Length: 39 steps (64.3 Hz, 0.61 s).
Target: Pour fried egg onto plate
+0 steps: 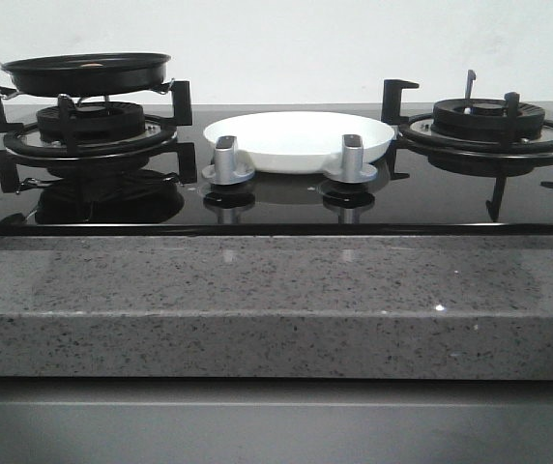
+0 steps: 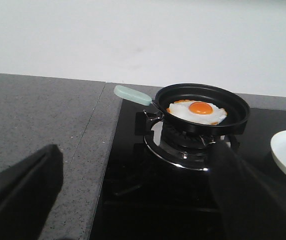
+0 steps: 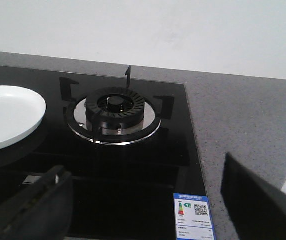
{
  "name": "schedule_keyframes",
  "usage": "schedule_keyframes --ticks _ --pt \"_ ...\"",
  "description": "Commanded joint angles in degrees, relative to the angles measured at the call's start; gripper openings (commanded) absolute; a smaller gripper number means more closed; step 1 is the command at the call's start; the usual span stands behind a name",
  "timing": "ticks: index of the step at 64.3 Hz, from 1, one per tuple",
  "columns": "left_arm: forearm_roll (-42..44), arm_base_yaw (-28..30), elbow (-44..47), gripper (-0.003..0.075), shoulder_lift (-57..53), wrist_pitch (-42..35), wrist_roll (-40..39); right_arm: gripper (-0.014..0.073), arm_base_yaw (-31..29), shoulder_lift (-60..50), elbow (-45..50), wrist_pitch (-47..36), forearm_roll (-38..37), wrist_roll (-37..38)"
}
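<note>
Pale wall and a grey speckled desk frame a glossy black hob. In the left wrist view the fried egg [image 2: 198, 111] lies flat in the black frying pan [image 2: 201, 108], right of centre in the upper half of the frame, its orange yolk facing up. It looks thin, floppy and likely slick, so it should slide rather than lift; the sensible hold is not on the egg but on the pan's pale green handle [image 2: 132, 95], which sticks out toward the upper left. The pan sits on the left burner [image 1: 88, 135], at the upper left of the front view. The plate [image 1: 299, 140] rests empty at the centre of that view, between the burners and behind two silver knobs [image 1: 228, 160]; the pan stands near but apart from it. The right burner [image 3: 114, 112] is bare. The left gripper [image 2: 133, 200] has its fingers spread wide, holding nothing, well short of the handle. The right gripper [image 3: 148, 210] is likewise spread apart and unladen.
</note>
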Motion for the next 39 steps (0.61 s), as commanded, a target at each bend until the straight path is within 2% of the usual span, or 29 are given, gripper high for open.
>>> schedule_keyframes --ticks 1,10,24,39 --pt "0.02 -0.39 -2.05 0.0627 0.65 -4.98 -0.31 0.0659 -0.33 0.75 -2.06 -4.91 -0.63 -0.51" --pt "0.02 -0.39 -2.05 0.0627 0.65 -4.98 -0.31 0.0654 -0.33 0.75 -2.06 -4.83 -0.63 -0.51" --pt "0.02 -0.39 -2.05 0.0627 0.65 -4.98 -0.31 0.0654 -0.33 2.02 -2.06 -5.15 4.35 -0.51" --pt "0.02 -0.39 -2.05 0.0627 0.65 -4.98 -0.31 0.0654 -0.20 13.92 -6.21 -4.54 9.36 -0.51"
